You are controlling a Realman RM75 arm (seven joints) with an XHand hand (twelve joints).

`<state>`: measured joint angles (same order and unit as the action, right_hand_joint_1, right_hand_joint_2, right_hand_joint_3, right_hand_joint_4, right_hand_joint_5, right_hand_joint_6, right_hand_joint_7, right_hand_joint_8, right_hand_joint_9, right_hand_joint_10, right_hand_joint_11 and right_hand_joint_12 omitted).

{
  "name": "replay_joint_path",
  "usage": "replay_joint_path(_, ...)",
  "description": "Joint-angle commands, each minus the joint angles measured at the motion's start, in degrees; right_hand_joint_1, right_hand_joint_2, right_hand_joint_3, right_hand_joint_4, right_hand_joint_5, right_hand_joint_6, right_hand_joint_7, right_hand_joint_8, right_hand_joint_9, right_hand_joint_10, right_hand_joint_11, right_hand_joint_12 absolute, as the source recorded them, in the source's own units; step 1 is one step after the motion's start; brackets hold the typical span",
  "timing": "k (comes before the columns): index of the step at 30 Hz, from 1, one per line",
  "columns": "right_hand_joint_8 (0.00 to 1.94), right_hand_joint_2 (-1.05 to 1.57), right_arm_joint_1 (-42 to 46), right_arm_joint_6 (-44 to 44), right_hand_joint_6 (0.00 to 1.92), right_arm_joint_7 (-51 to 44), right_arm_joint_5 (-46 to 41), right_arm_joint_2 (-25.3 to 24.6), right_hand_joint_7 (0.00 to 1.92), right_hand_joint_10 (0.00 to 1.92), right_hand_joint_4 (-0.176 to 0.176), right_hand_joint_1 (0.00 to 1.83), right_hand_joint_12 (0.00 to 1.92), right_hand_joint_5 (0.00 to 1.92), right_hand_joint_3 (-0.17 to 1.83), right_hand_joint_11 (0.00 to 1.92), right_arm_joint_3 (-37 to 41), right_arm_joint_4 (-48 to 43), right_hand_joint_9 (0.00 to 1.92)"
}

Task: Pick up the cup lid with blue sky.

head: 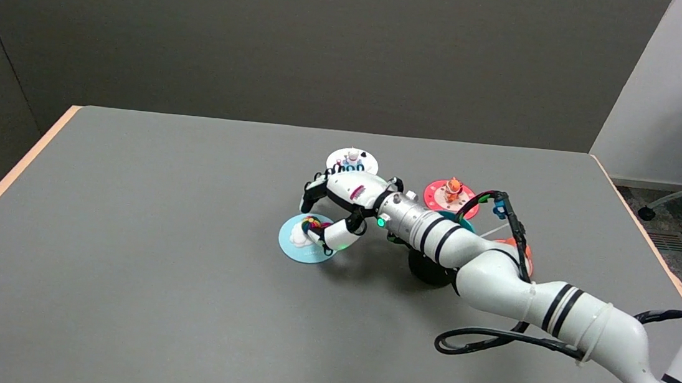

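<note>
Nearest the camera, along the bottom edge, runs the pale wooden lip of the grey table (118,295), with the white right arm (556,300) and its looping black cable (489,340) entering from the lower right.

Furthest left of the objects lies the task's thing: the round light-blue cup lid with a white cloud and a rainbow-coloured knob (305,239), flat on the table left of centre. The black-and-white right hand (345,207) reaches over it, the thumb (327,234) lying across the lid beside the knob while the other fingers (314,192) curl down just above its far edge. The fingers are apart and I judge nothing is held yet; whether the thumb actually touches the knob I cannot tell.

To do this well, the fingers should probably close on the raised knob rather than the thin flat rim, pinching squarely, then lift straight up so the lid does not slide.

Behind the hand sits a white round lid with blue lettering and a small figure (352,161). Further right is a red round lid with an orange figure (448,195), then a teal piece and an orange piece mostly hidden behind the arm. None of these blocks the grasp, though the white lid is near the fingers' backs.
</note>
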<state>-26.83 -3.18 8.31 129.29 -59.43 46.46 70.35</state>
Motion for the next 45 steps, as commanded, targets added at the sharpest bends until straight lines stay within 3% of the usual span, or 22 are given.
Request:
replay_joint_path(1,0.76,0.74,0.44,-0.43,0.65,0.0,0.19,-0.1,0.41,0.37,0.004,0.9,0.15,0.6,0.87,0.32,0.1,-0.15,0.45)
replay_joint_path(10,0.75,0.74,1.09,-0.42,0.72,0.0,0.19,-0.02,0.4,0.36,0.011,0.87,0.15,0.59,0.89,0.32,0.43,-0.15,0.45)
replay_joint_path(11,0.77,1.12,1.17,-0.35,1.38,0.0,0.19,-0.02,0.39,0.37,0.067,0.9,0.18,0.65,0.32,0.31,0.58,-0.15,0.44)
replay_joint_path(12,0.77,1.18,1.17,-0.35,1.49,0.0,0.19,-0.02,0.38,0.37,0.083,0.9,0.19,0.65,0.24,0.31,0.59,-0.15,0.44)
replay_joint_path(23,0.76,1.17,1.23,-0.43,1.58,0.0,0.19,0.23,0.39,0.38,0.161,0.83,0.19,0.61,0.31,0.31,0.74,-0.15,0.44)
replay_joint_path(39,0.82,1.23,0.52,-0.19,1.67,0.0,0.19,1.11,0.41,0.47,0.128,0.79,0.19,0.54,0.29,0.33,2.2,1.07,0.44)
replay_joint_path(45,0.83,1.23,-0.19,0.05,1.69,0.0,0.19,1.51,0.43,0.5,0.135,0.78,0.19,0.53,0.3,0.35,2.9,2.24,0.45)
